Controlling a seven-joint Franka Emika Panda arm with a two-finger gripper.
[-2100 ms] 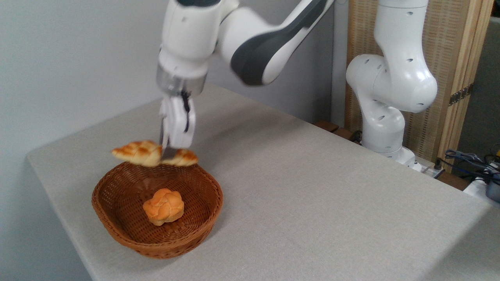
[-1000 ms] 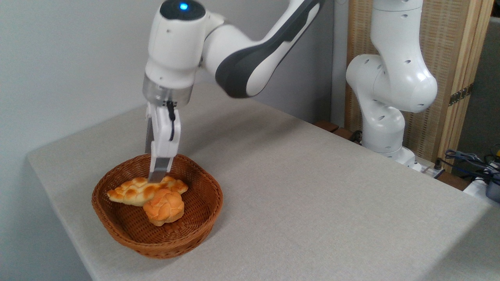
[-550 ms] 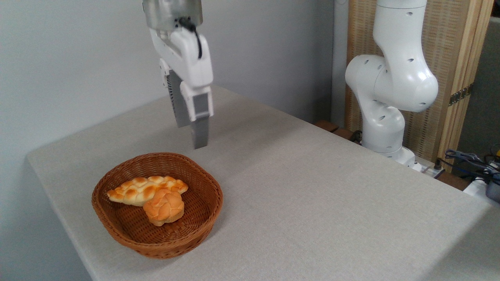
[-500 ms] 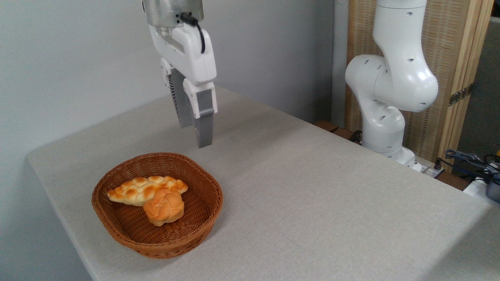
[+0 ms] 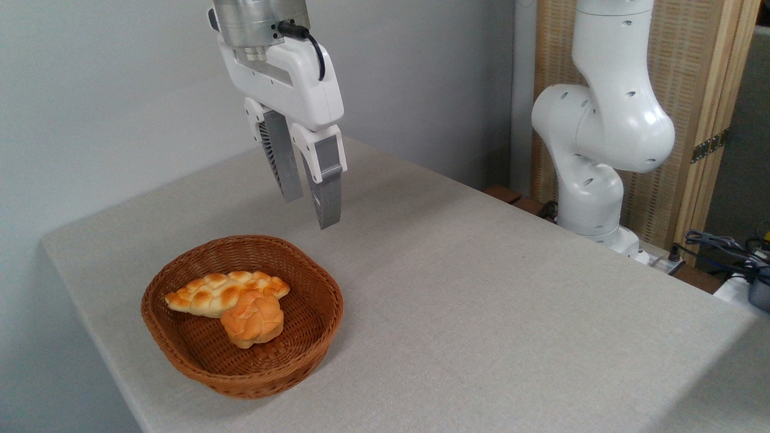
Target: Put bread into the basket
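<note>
Our claw [image 5: 310, 210] hangs empty, its two grey fingers [image 5: 328, 201] parted fully, nothing between them. Below it and to its left sits the basket [image 5: 325, 316], and the bread [image 5: 213, 293] lies inside, towards the far side of the bowl, its near end touching the small round bun [image 5: 252, 319] that rests in front of it. We judge the placing done: the loaf is fully within the rim and the claw is well clear above.

What remains, as we see it, is a clean retreat. We would keep the claw high and carry it away to its right, over the bare table [image 5: 481, 288], so no finger catches the thick rim or tips the light basket. There is no need to dip back down.

The basket is a shallow oval of reddish-brown woven strands, ribbed and slightly glossy, with a rolled edge. The bread is long and braided, pointed at both ends, golden-orange on the crust and pale on the flanks. The bun is knotted and deeper orange. The table wears a matt grey-beige cloth with a fine weave.
</note>
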